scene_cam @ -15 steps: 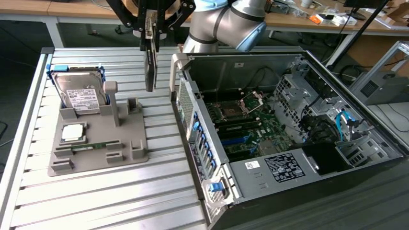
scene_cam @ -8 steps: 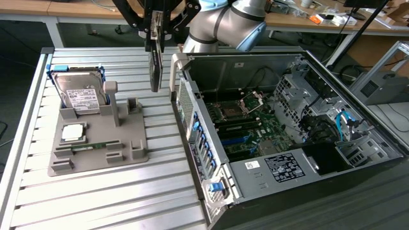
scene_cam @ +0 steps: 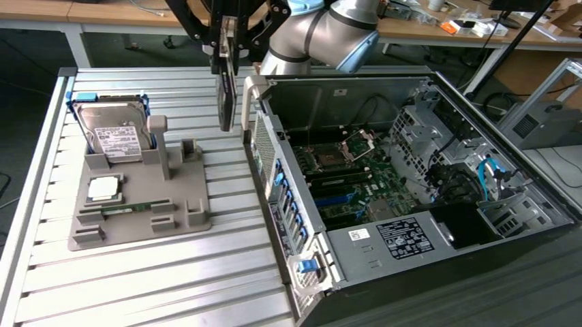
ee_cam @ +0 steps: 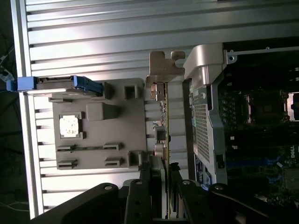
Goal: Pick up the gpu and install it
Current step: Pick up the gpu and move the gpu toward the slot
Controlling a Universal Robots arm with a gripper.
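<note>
The gpu is a thin dark card hanging upright on edge above the slatted table, between the grey holder tray and the open computer case. My gripper is shut on its upper end. In the wrist view the gpu appears edge-on, with its silver bracket at the far end, close beside the case's rear wall. Black fingers clamp the card from both sides.
The grey holder tray carries a hard drive, a processor and a slim memory stick. The open case shows its motherboard. The slatted table's edge runs along the exterior view's left.
</note>
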